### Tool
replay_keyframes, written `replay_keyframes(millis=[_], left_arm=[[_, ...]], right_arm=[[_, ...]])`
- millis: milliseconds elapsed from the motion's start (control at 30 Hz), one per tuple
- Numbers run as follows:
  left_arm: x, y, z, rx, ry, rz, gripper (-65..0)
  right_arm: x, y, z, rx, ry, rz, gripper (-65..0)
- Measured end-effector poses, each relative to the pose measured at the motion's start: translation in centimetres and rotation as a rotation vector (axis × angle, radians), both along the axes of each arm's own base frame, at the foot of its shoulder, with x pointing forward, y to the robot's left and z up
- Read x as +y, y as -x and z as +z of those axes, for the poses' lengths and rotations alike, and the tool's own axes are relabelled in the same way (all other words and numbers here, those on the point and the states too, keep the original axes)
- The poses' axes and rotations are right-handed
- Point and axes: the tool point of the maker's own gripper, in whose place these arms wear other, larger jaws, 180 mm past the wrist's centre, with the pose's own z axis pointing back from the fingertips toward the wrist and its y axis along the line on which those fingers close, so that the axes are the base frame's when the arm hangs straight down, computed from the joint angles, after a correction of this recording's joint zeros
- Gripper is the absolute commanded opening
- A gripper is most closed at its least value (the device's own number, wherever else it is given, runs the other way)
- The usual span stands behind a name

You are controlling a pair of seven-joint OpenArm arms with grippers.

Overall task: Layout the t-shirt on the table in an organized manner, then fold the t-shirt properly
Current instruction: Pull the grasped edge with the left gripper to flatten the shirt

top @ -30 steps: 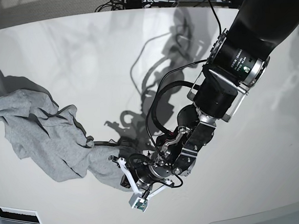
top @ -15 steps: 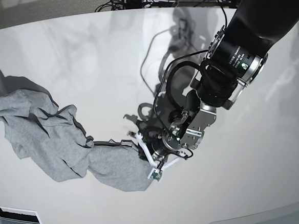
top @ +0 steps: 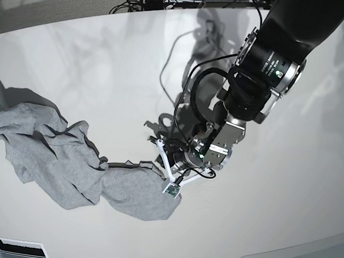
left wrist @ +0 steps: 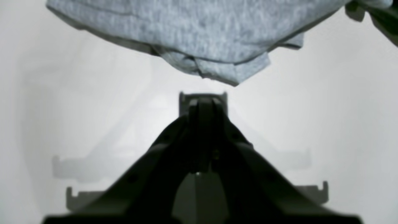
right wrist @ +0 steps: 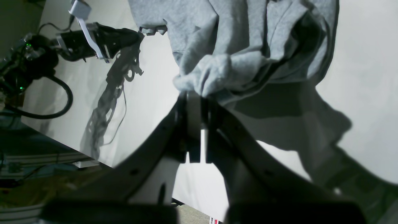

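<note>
A glossy white table (top: 96, 63) is seen, with curved edges. A crumpled grey t-shirt (top: 62, 163) is spread directly on it, its near corner lying just in front of the left gripper (top: 163, 165).

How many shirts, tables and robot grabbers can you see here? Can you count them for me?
Grey t-shirt: 1
White table: 1
Robot grippers: 2, the left gripper and the right gripper
Total: 4
</note>
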Motion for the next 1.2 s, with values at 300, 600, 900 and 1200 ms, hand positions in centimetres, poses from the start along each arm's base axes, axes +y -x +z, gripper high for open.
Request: replay_keyframes(millis=[300, 600, 900, 1200], left_arm=[[-2.0, -1.8, 3.3, -0.041, 0.273, 0.142, -32.4], [0.1, -5.4, 5.6, -0.129, 0.373, 0.467, -65.0], [-2.0, -3.9, 5.1, 0.041, 0.366, 0.357, -65.0], [-2.5, -3.5, 5.8, 0.079, 0.292, 0.285, -65.0]], right_arm=[[0.0, 0.0, 0.0, 0.001, 0.000, 0.000, -65.0], [0.0, 0.0, 0.0, 0.001, 0.000, 0.000, -65.0], [-0.3, 0.0, 0.2, 0.001, 0.012, 0.002, -65.0], [-0.3, 0.0, 0.3, 0.001, 0.014, 0.002, -65.0]])
